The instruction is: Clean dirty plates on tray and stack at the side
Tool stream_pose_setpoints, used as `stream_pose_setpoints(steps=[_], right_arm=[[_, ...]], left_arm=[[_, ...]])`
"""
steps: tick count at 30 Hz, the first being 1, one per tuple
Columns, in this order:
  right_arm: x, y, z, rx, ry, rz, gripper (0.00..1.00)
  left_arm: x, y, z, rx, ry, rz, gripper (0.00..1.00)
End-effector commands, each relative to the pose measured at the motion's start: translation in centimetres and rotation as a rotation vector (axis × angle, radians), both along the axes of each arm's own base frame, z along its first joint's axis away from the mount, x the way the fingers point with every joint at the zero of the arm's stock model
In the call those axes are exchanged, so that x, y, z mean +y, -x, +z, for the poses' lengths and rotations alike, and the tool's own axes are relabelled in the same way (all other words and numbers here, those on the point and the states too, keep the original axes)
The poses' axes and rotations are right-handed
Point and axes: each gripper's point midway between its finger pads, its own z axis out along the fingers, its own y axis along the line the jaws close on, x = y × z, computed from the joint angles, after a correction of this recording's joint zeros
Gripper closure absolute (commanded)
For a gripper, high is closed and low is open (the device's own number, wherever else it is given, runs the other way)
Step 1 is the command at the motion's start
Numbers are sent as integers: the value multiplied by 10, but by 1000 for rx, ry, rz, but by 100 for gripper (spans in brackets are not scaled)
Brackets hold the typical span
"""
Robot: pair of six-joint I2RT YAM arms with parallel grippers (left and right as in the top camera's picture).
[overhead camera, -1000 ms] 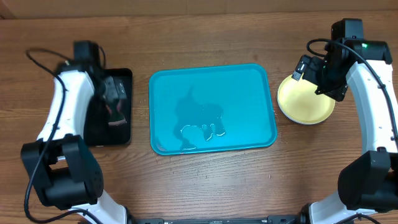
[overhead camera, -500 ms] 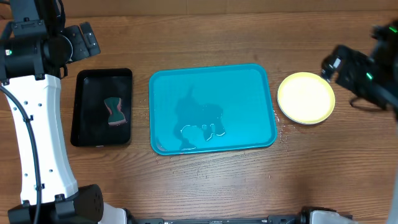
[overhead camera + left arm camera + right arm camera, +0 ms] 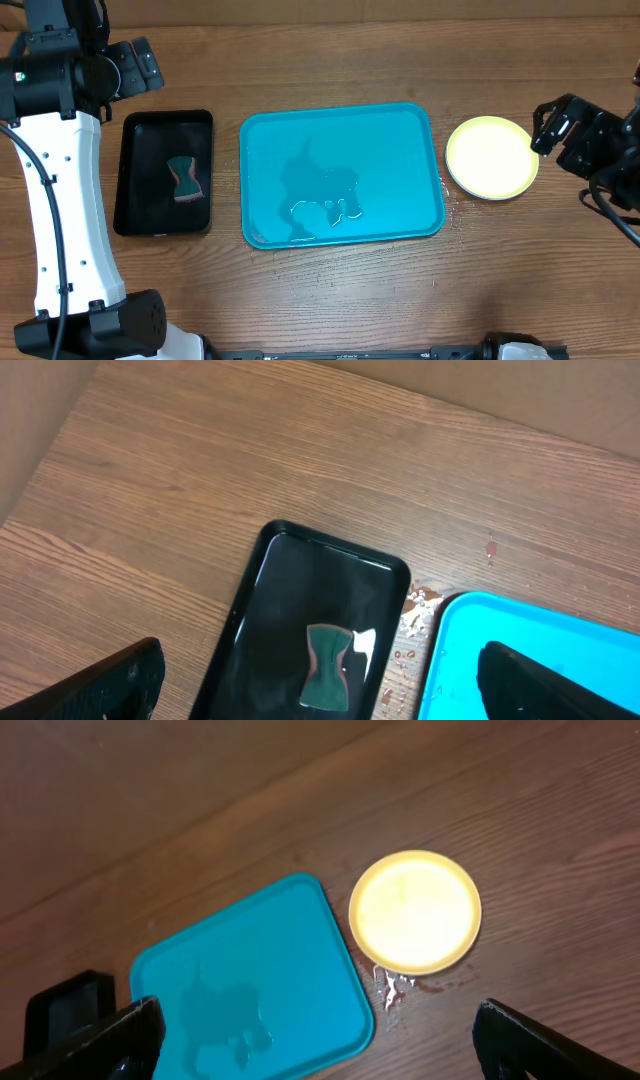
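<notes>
The plates [image 3: 491, 157] stand at the right side of the tray [image 3: 340, 130], on the table and just beside its rim. Only the yellow-green one shows on top; if others lie under it I cannot tell. A second ago the right gripper [image 3: 552, 125] is over this plate; now it is drawn away to the table's right edge, its jaws wide and empty. The left gripper [image 3: 140, 62] is likewise gone up from the black tray [image 3: 135, 170] to the far left corner, also wide and holding nothing. I judge that the work is finished or nearly so.

The tray holds no plate, only a puddle of water [image 3: 325, 208]. The black tray holds the sponge [image 3: 185, 178], lying flat. Some drops [image 3: 395, 988] wet the table between tray and plates.
</notes>
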Motion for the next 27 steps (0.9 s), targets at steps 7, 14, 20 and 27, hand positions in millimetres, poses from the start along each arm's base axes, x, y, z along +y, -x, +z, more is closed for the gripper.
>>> stream_pose_setpoints(steps=[7,14,20,27], right_arm=[[-4,-12,10,-258,86,25,0],[-3,-6,-61,-493,134,33,0],[8,7,-138,-670,134,62,0],[12,17,-199,-769,138,71,0]], left_arm=[[-4,-2,-2,0,16,3,0],[-4,-2,-2,0,16,2,0],[-4,-2,-2,0,16,2,0],[-4,-2,-2,0,16,2,1]])
